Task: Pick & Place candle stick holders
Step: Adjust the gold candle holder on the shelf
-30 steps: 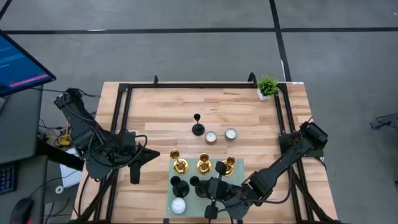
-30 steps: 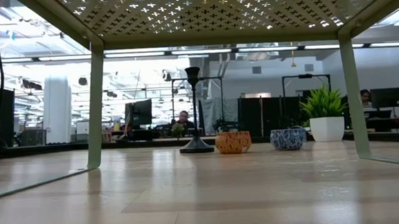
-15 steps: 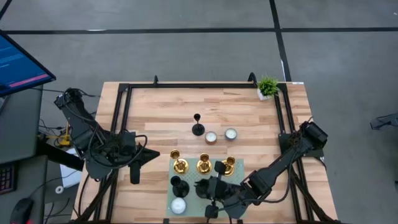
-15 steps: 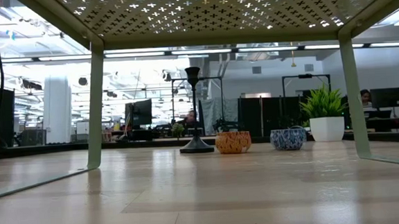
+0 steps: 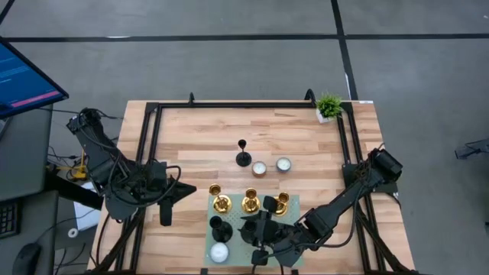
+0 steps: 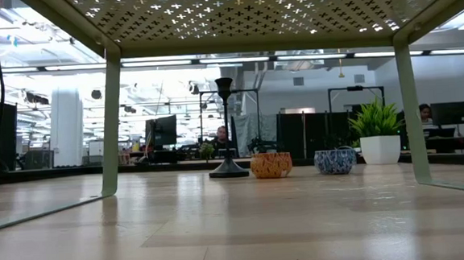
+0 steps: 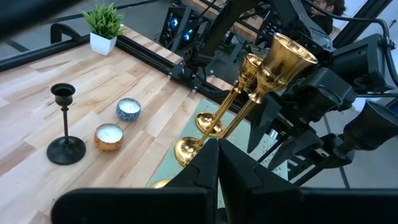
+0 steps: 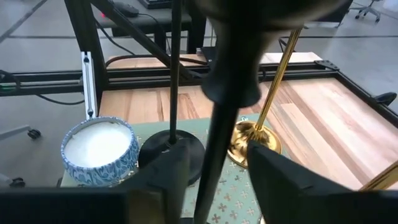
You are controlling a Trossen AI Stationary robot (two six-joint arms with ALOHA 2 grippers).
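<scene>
Right gripper has parted its fingers over the last second. Everything else on the table lies as it did then.

- Right gripper: over the green perforated stand at the table's 6 o'clock edge. Fingers apart, a gap showing on each side of the stem of a black candle stick holder that passes between them. They do not clamp it. Whether its base rests on the stand cannot be told.
- Left gripper: fingers together, nothing between them. That arm waits at the table's 9 o'clock edge.
- On the stand: three gold candle stick holders in a row along its 12 o'clock side. A second black holder is at the stand's 9 o'clock side. A white candle in a blue-patterned cup sits at that holder's 6 o'clock, just beside it.
- Off the stand: a third black holder stands upright near the table centre. At its 4 o'clock are an orange candle cup and a blue candle cup, side by side.
- Potted plant: at the table's 1 o'clock corner, well apart from everything else.
</scene>
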